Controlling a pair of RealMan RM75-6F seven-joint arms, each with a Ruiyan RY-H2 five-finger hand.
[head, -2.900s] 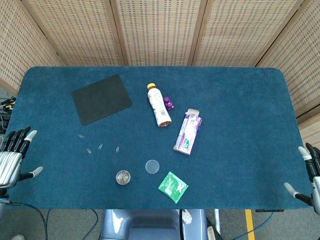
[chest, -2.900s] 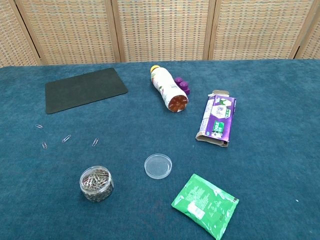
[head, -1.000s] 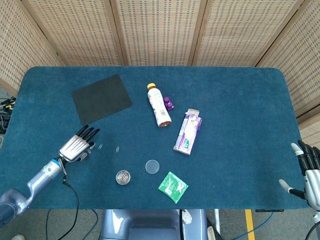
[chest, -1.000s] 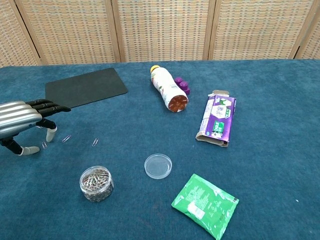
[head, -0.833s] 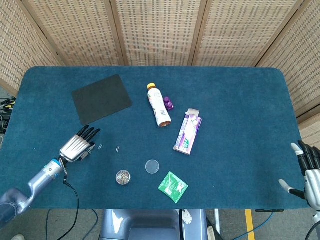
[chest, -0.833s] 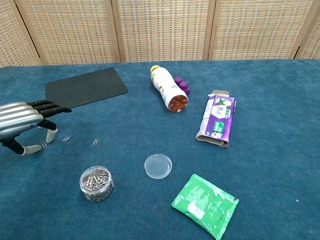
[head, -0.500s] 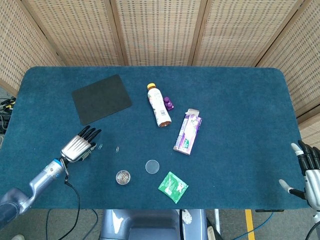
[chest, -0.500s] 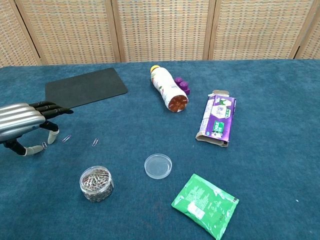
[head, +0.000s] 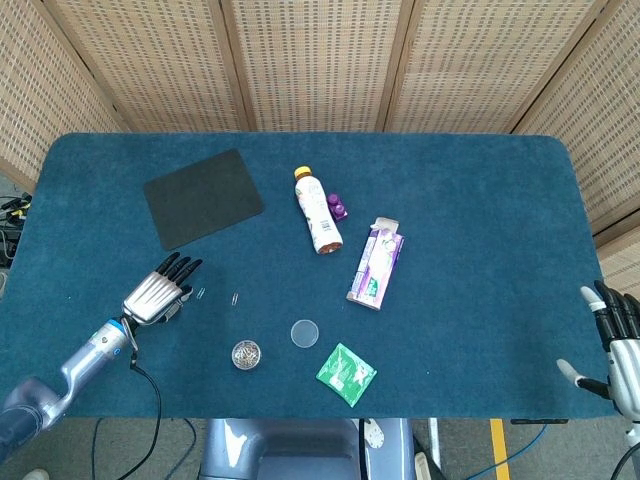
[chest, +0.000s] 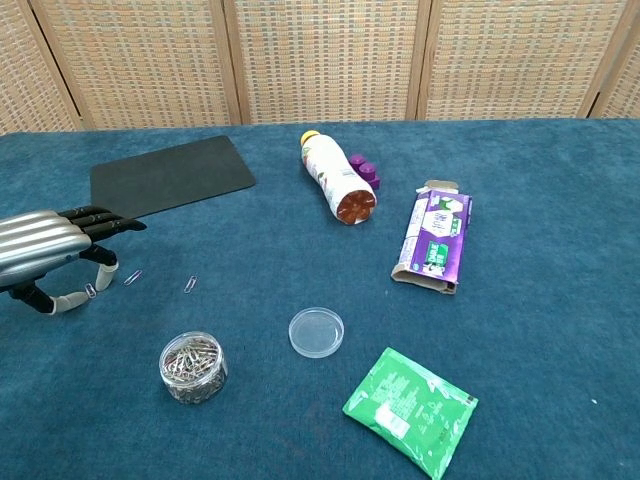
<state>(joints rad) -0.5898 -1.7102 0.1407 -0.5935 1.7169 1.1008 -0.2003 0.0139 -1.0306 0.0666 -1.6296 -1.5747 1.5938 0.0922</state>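
left hand (chest: 50, 256) palm down, fingers half closed, holding nothing; loose paper clips (chest: 133, 277) on the cloth right at its fingertips. jar of clips (chest: 193, 367) near, toward the table's front edge. right hand (head: 620, 345) spread, well apart at the far side.

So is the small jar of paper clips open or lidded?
Open. The jar shows bare clips at its mouth, and its clear lid lies apart on the table.
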